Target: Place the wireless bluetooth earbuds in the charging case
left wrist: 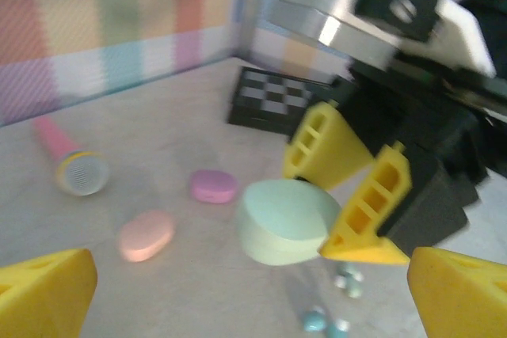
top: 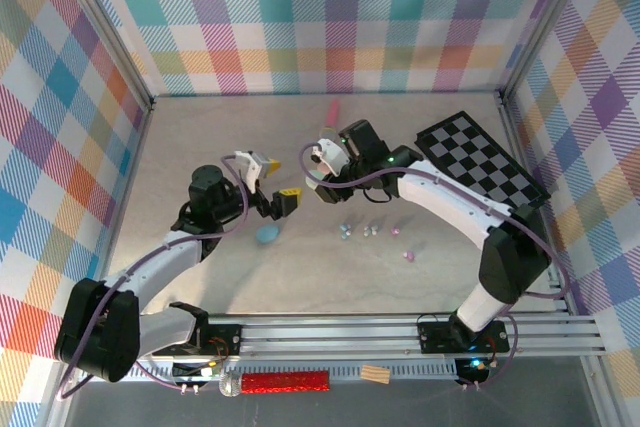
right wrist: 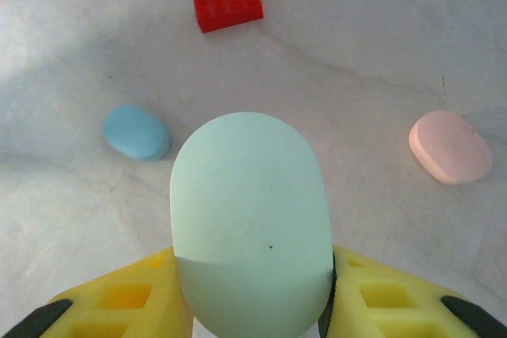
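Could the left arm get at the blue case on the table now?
Probably yes: the blue case lies close beside the open, empty left claw, with nothing standing between them.

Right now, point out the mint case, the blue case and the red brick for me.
mint case (right wrist: 252,219), right wrist view, middle of its top.
blue case (right wrist: 137,132), right wrist view, centre of its top.
red brick (right wrist: 228,5), right wrist view, middle of its face.
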